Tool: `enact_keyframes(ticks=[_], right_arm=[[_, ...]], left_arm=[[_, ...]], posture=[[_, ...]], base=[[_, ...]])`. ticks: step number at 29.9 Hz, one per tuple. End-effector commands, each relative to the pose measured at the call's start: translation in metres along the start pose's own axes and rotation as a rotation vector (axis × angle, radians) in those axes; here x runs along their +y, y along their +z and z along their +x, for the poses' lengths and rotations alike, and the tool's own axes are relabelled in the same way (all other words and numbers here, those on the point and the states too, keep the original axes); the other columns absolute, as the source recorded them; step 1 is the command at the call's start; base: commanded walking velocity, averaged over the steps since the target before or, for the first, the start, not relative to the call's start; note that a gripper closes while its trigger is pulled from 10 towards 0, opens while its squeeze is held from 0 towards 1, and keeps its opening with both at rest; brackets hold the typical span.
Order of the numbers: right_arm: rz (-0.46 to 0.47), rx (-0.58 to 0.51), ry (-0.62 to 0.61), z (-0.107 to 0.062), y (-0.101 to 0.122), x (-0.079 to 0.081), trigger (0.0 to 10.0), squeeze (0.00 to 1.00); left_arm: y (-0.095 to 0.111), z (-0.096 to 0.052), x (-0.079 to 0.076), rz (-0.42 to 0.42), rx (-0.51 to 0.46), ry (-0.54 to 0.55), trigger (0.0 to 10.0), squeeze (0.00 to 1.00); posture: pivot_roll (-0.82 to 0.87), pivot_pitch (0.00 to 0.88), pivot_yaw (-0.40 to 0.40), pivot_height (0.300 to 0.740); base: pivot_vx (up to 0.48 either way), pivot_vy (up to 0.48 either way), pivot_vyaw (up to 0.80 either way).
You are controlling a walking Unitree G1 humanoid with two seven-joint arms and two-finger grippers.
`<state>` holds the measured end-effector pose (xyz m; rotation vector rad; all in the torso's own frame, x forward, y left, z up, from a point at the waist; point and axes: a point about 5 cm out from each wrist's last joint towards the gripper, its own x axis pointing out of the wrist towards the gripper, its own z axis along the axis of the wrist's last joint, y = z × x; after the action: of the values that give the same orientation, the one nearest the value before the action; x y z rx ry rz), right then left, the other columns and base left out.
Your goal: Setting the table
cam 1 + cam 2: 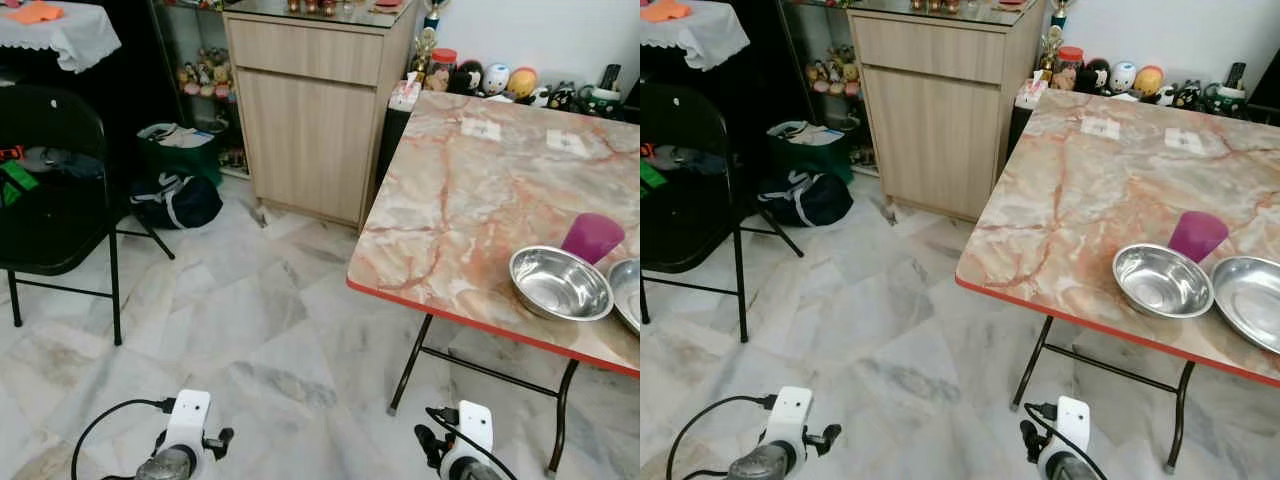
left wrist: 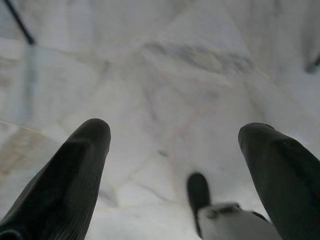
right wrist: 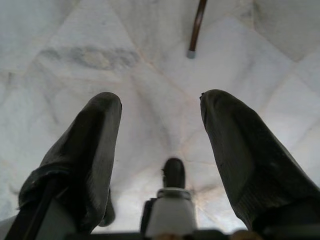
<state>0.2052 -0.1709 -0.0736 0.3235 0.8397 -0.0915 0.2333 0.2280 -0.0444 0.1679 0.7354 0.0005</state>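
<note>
While both arms hang, left gripper [image 2: 175, 135] fingers wide apart, right gripper [image 3: 160, 107] likewise, nothing held.

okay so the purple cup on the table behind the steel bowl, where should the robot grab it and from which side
Best guess: pinch the purple cup across its upper wall just under the rim, coming down from above. It stands upright and flares wider toward the top, and the steel bowl sits right against its near side, blocking a low approach from the table edge. The right gripper, open, is on the nearer side.

Open marble floor [image 1: 250, 340] ahead, black folding chair [image 1: 55, 200] left, table [image 1: 470, 200] right, cabinet [image 1: 310, 120] beyond
</note>
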Motion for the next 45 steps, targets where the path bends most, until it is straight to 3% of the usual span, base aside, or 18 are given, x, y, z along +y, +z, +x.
enact_keyframes(ticks=[1,8,15,16,19,25,39,45], right_arm=[[0.025,-0.003,-0.009,0.001,0.003,0.003,10.0,0.00],[0.005,-0.006,-0.018,0.001,0.006,-0.004,10.0,0.00],[0.031,-0.024,-0.066,-0.003,0.005,-0.016,10.0,0.00],[0.052,-0.031,-0.082,-0.003,0.004,-0.019,10.0,0.00],[0.047,-0.030,-0.082,-0.004,0.005,-0.022,10.0,0.00],[0.026,-0.023,-0.082,-0.003,0.007,-0.021,10.0,0.00],[-0.015,0.010,-0.058,-0.004,0.000,-0.020,10.0,0.00],[-0.024,0.011,-0.051,-0.004,0.000,-0.019,10.0,0.00]], left_arm=[[-0.004,0.000,0.002,0.006,0.035,0.001,10.0,0.00],[-0.009,0.000,-0.005,-0.061,0.045,0.027,10.0,0.00],[-0.021,-0.003,-0.017,-0.042,0.085,-0.015,10.0,0.00],[-0.024,-0.004,-0.021,-0.006,0.093,-0.041,10.0,0.00],[-0.020,-0.002,-0.024,-0.014,0.084,-0.040,10.0,0.00],[-0.006,0.002,-0.022,-0.073,0.048,0.000,10.0,0.00],[-0.031,-0.007,-0.012,-0.145,0.105,0.073,10.0,0.00],[-0.023,-0.004,-0.010,-0.178,0.086,0.094,10.0,0.00]], posture=[[0.19,0.000,-0.019,0.740],[0.17,0.000,-0.029,0.740],[0.12,0.000,0.031,0.740],[0.10,0.000,0.030,0.740],[0.07,0.000,0.009,0.740],[0.03,0.000,-0.045,0.740],[0.00,0.000,-0.057,0.740],[-0.01,0.000,-0.052,0.740]], base=[[0.000,0.000,0.00],[0.000,0.000,0.00],[0.000,0.000,0.00],[0.000,0.000,0.00],[0.000,0.000,0.00],[0.000,0.000,0.00],[0.000,0.000,0.00],[0.000,0.000,0.00]])
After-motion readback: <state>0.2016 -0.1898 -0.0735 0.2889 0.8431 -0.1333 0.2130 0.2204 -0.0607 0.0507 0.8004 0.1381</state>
